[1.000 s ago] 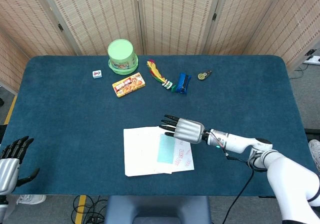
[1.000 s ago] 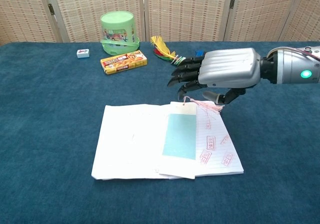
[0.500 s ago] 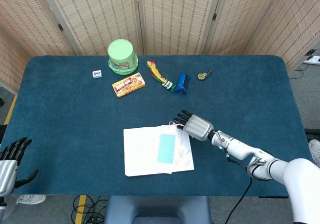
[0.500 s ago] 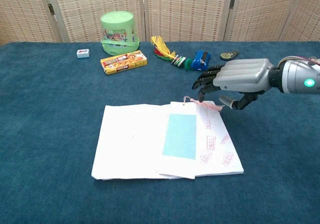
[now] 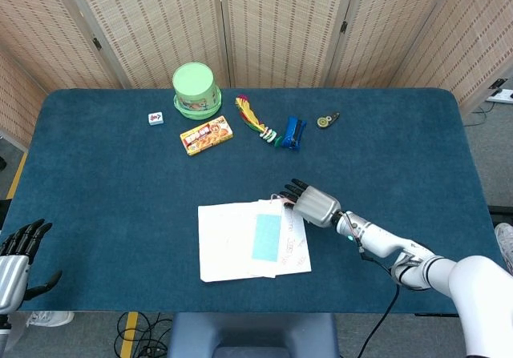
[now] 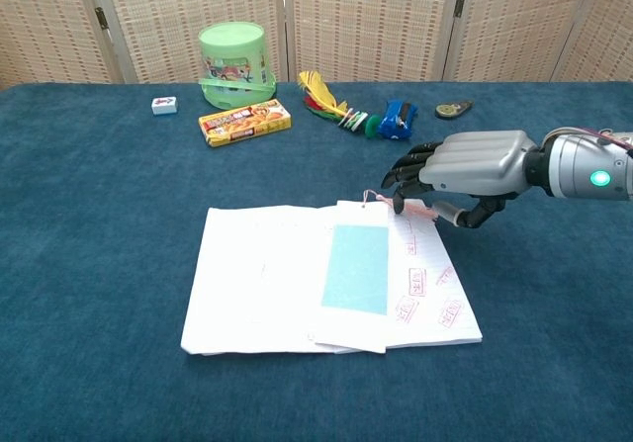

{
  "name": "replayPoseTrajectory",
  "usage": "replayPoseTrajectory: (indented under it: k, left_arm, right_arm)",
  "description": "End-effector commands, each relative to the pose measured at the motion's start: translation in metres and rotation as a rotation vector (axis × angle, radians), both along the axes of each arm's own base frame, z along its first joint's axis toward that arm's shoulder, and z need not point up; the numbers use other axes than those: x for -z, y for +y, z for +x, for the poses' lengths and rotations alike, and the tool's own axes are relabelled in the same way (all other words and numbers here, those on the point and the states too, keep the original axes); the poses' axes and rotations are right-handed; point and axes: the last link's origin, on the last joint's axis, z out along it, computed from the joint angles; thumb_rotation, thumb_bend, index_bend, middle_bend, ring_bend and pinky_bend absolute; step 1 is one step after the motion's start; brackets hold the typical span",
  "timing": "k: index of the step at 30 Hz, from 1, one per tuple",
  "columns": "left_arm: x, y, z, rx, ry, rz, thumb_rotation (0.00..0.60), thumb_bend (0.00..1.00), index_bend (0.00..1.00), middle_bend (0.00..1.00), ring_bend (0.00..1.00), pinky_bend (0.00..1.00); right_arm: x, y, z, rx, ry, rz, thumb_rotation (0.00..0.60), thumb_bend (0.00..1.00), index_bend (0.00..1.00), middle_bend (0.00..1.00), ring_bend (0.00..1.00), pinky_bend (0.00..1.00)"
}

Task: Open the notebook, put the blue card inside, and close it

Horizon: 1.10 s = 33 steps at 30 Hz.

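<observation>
Lower and closer than a moment ago, the right hand [image 6: 465, 170] now has its dark fingertips [image 6: 400, 203] down at the notebook's [image 6: 259, 279] far right corner, by the pink tassel [image 6: 420, 208]; whether they touch paper I cannot tell. Its fingers are apart and hold nothing.

Going left to right: the left hand [image 5: 16, 258] hangs off the table's [image 5: 96, 190] near left corner, fingers spread, empty. At the far edge lie a small white tile [image 5: 155, 118], a round green tub [image 5: 196, 90] with a smooth lid, and a flat yellow snack box [image 5: 207, 134]. Beside these are a bundle of red and yellow strips [image 5: 252, 118], a blue packet [image 5: 294, 132] and a small dark round thing [image 5: 325, 121].

Near the front edge the notebook lies open and flat, its white pages plain on the left, lined with red stamps on the right. The blue card, white with a smooth pale blue rectangle on it, rests over the middle. Teal felt-like cloth covers the table
</observation>
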Motion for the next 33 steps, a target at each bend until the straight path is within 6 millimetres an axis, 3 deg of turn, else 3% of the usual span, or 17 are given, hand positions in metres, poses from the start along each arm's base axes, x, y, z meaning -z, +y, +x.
replayPoseTrajectory:
  k: [1,33]
  left_arm:
    - [0.000,0.000,-0.001,-0.003,0.001,0.001,0.600,0.28,0.12,0.10,0.11,0.17]
    - [0.000,-0.001,-0.004,-0.021,0.012,-0.003,0.600,0.28,0.12,0.10,0.11,0.17]
  right_arm:
    - [0.004,-0.002,0.002,-0.008,0.001,0.000,0.600,0.71,0.26,0.07,0.00,0.00]
    - [0.024,-0.014,0.029,-0.058,-0.033,0.003,0.600,0.71,0.26,0.07,0.00,0.00]
